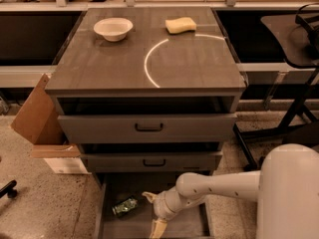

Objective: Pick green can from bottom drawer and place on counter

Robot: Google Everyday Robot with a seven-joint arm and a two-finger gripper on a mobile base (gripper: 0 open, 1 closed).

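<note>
At bottom centre inside the deep grey bottom drawer (187, 222), your cream gripper (154, 213), jaws spread, moves down towards the shiny green can (124, 206), apparently to straddle it.

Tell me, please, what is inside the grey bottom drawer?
A mottled green can lies in the bottom drawer, the open gripper beside it; the rear hides under upper drawers.

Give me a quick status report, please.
Claw open, inside bottom drawer, beside green can. Can lying on drawer floor, not gripped. Nothing between them.
</note>
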